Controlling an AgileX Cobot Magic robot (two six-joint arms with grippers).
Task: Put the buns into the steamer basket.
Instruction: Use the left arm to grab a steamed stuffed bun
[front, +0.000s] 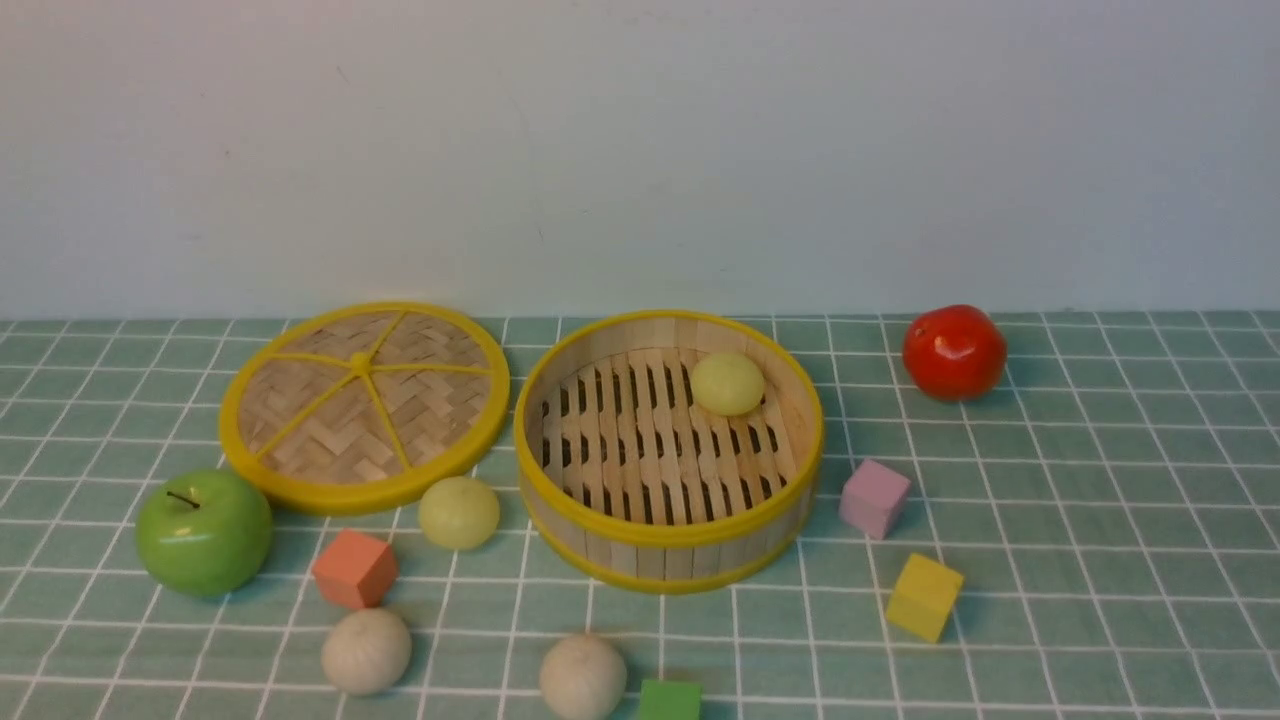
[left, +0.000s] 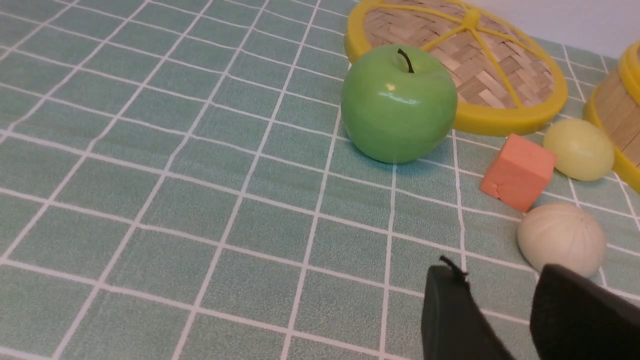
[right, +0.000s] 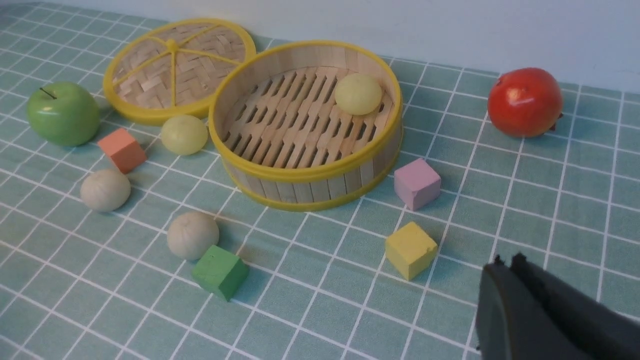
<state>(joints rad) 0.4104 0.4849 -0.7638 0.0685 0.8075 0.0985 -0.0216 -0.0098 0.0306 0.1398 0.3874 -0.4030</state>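
Inside the steamer basket (front: 668, 535), against its far wall, sits 1 yellow-green bun (front: 727, 383). The other 3 buns lie on the tabletop (front: 1100, 500) outside it. The second yellow-green bun (front: 459, 512) is just left of the basket, and the left cream bun (front: 366, 651) lies farther left and nearer the camera. The front cream bun (front: 582, 677) lies before the basket, its underside clipped by the front view's lower edge.

A green cube (front: 669, 700) beside that bun is mostly cut off there; the right wrist view shows it whole. Neither hand appears in the front view.

The left wrist view shows the left hand (left: 500, 280) with fingers parted and nothing between them. 1 fingertip overlaps the left cream bun, but contact cannot be told. The right wrist view shows the right hand (right: 506, 262) pinched closed and empty, past the yellow cube (right: 411, 250) from the basket.
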